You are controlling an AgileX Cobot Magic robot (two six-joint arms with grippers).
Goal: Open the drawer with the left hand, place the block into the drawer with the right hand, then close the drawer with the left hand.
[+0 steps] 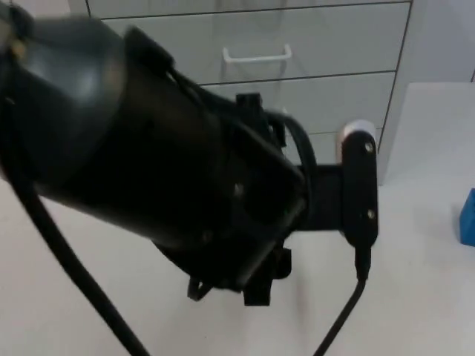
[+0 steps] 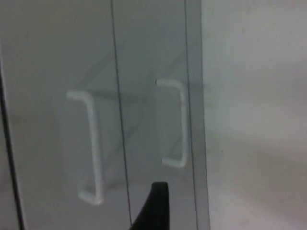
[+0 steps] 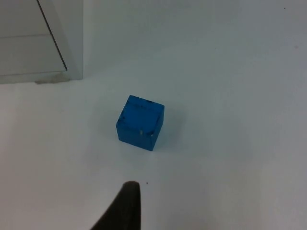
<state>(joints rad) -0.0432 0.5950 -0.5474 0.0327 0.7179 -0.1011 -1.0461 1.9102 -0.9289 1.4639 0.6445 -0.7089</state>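
Pale grey drawer cabinet (image 1: 297,44): smooth, matt fronts, look like painted or laminated board; exact mat'l cannot be told. White bar handles (image 2: 91,143): smooth, slight sheen, plastic or coated metal. White table (image 3: 230,72): smooth, matt, w/ faint specks. Small blue cube block (image 3: 140,122): matt, solid colour, dark scuff marks on top face and edges; looks like painted wood or foam. Black left arm housing (image 1: 133,133): smooth plastic, semi-gloss.

Block (image 3: 140,122) on the table (image 3: 230,167), right of the drawers (image 1: 297,44).
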